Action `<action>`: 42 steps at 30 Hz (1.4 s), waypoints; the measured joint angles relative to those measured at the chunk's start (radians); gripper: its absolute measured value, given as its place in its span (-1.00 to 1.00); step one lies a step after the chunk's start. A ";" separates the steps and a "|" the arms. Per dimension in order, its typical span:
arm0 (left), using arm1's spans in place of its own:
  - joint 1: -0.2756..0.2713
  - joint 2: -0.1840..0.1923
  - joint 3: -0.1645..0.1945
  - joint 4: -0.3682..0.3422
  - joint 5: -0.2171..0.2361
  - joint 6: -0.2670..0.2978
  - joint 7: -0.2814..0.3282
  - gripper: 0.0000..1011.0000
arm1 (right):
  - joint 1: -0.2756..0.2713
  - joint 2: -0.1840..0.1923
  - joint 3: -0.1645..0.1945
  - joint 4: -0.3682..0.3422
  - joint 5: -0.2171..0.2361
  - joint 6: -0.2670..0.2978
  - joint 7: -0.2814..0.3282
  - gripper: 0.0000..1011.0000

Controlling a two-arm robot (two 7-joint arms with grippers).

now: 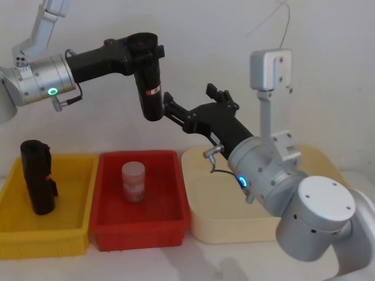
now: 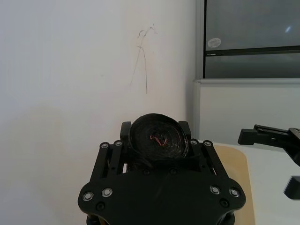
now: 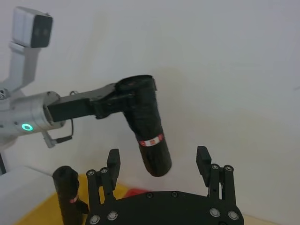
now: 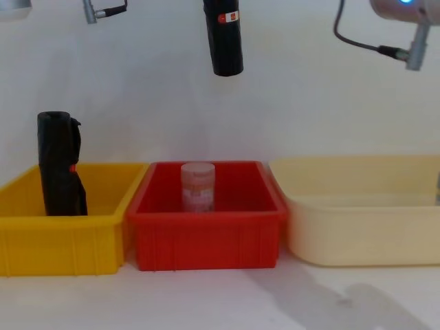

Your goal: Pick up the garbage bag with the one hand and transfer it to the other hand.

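- Yellow bin [image 1: 76, 231] sits far left on the counter [image 4: 206, 302]. A black roll [image 1: 38, 178] stands upright in it near the left wall, with a small red dot on its side.
- The left arm comes in from the upper left, raised well above the bins. The green ring [image 1: 52, 91] on its round joint is lit.
- The left pincer [image 1: 145, 47] is clamped on the top end of the garbage bag [image 1: 151, 88]. In the left wrist view the roll's coiled end sits squeezed between the two fingers.
- The garbage bag hangs roughly upright in the air, held only at the top, with its lower end free. Its red-and-white label [image 1: 153, 91] wraps the roll just below the middle. In the chest view the lower end hangs well above the red bin.
- Red bin [image 1: 140, 234] is in the middle, just beside the yellow one. A small translucent jar [image 1: 133, 181] with pinkish contents stands upright in it.
- The right arm rises from the lower right and reaches up and left toward the bag. The blue ring [image 1: 242, 182] on its joint is lit.
- The right pincer [image 1: 188, 98] is spread wide and grips nothing. One fingertip is right by the bag's lower right side, but I cannot tell if it touches. In the right wrist view the bag's lower end lines up with the gap between the fingers.
- Cream bin [image 1: 217, 228] is on the right, just beside the red bin and partly under the right arm.
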 joint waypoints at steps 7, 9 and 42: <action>0.000 0.000 0.000 0.000 0.000 0.000 0.000 0.12 | 0.013 -0.018 -0.033 0.016 -0.019 -0.011 -0.017 0.98; 0.000 0.000 0.000 0.000 0.000 0.000 0.000 0.12 | 0.019 -0.024 -0.042 0.023 -0.026 -0.015 -0.022 0.98; 0.000 0.000 0.000 0.000 0.000 0.000 0.000 0.12 | 0.128 -0.106 -0.109 0.229 -0.136 -0.051 -0.087 0.98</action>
